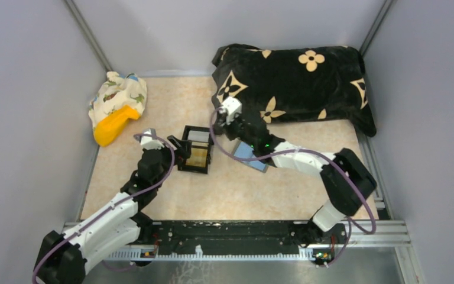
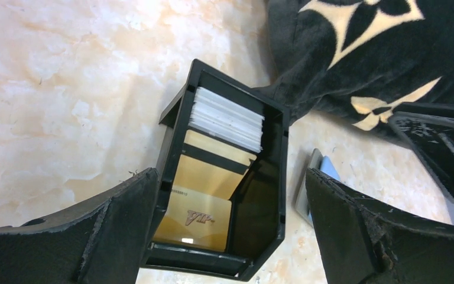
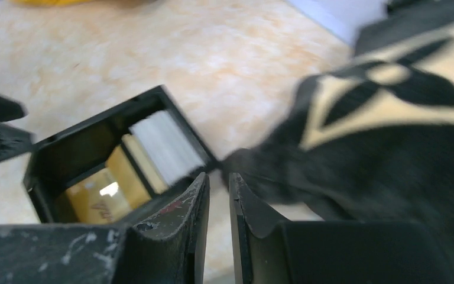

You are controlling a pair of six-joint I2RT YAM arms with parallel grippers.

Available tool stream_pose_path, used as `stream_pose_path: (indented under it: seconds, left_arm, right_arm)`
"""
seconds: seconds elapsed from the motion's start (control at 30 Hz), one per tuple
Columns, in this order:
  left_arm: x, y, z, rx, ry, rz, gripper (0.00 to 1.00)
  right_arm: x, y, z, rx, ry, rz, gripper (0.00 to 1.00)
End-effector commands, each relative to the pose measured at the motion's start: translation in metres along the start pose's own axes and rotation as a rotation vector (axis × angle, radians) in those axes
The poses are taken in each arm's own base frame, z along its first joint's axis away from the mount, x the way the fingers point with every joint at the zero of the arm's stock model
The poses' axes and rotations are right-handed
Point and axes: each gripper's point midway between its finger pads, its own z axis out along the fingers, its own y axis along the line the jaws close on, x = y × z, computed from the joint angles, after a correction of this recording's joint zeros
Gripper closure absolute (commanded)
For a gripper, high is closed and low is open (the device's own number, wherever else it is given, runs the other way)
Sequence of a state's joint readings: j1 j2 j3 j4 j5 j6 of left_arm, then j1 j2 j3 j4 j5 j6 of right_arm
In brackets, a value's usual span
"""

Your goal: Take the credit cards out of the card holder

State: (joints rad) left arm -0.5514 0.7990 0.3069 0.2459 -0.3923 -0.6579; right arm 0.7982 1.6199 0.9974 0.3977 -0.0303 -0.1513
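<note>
The grey card holder (image 1: 251, 155) lies flat on the table with its light-blue face up, just right of a black box (image 1: 196, 149). Its edge (image 2: 318, 171) peeks out behind my left gripper's right finger. Whether credit cards sit inside it I cannot tell. Gold cards marked VIP (image 2: 204, 219) and a stack of white cards (image 2: 227, 118) stand in the black box (image 2: 275, 177). My left gripper (image 2: 230, 236) is wide open, straddling the box's near end. My right gripper (image 3: 219, 177) hovers by the box's far right corner, its jaws a narrow slit apart with only the floor showing between them.
A black pillow with cream flowers (image 1: 295, 83) fills the back right and its corner nearly touches the box. A patterned cloth with a yellow object (image 1: 117, 109) lies at the back left. Grey walls close in on three sides.
</note>
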Motion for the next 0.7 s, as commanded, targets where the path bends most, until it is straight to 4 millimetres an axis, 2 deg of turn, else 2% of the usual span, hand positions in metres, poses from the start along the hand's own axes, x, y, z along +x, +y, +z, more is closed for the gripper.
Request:
stream_pose_path:
  seconds: [0.0, 0.1, 0.23, 0.3, 0.4, 0.5, 0.57, 0.67]
  left_arm:
    - [-0.012, -0.014, 0.003, 0.024, -0.007, -0.007, 0.01]
    - [-0.013, -0.022, 0.006, 0.049, 0.007, -0.006, 0.01]
    - [-0.009, -0.027, 0.011, 0.058, 0.030, -0.004, 0.01]
    - [-0.008, -0.031, 0.013, 0.073, 0.032, -0.007, 0.01]
    - [-0.007, -0.035, 0.015, 0.099, 0.032, -0.010, 0.01]
    - [-0.004, -0.036, 0.016, 0.101, 0.042, -0.005, 0.01]
    - [-0.005, -0.036, 0.017, 0.095, 0.047, -0.004, 0.01]
    - [-0.004, -0.038, 0.016, 0.100, 0.055, 0.000, 0.01]
  right_arm:
    - [-0.031, -0.069, -0.043, 0.215, -0.202, 0.231, 0.80]
    - [0.010, -0.092, -0.066, 0.319, -0.151, 0.305, 0.80]
    - [0.064, -0.110, -0.098, 0.448, -0.080, 0.400, 0.78]
    - [0.085, -0.114, -0.114, 0.486, -0.055, 0.436, 0.64]
    - [0.099, -0.111, -0.130, 0.501, -0.035, 0.455, 0.51]
    - [0.108, -0.101, -0.135, 0.465, -0.016, 0.475, 0.44]
    - [0.111, -0.091, -0.135, 0.421, -0.011, 0.493, 0.44]
    - [0.118, -0.073, -0.131, 0.344, 0.007, 0.530, 0.49]
